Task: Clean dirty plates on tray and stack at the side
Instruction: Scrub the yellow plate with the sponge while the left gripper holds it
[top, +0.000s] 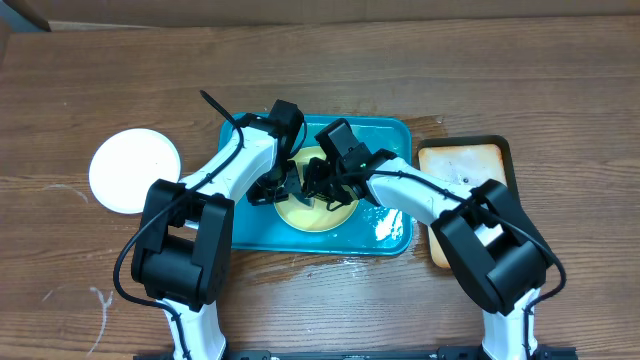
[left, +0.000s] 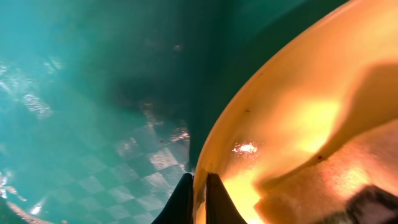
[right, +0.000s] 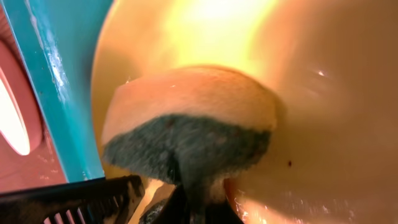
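While my left pincer clamps the rim of the yellow plate, my right pincer grips a sponge pressed onto it. That plate lies in the tray, with a white plate beyond on the table.

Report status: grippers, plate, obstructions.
Left gripper shut on yellow plate rim, in tray. Right gripper shut on sponge, against plate. White plate on table beside tray. Nothing in the way.

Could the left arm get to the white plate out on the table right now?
Probably not at once: the left gripper is shut on the rim of the yellow plate. Once released, nothing lies between it and the white plate.
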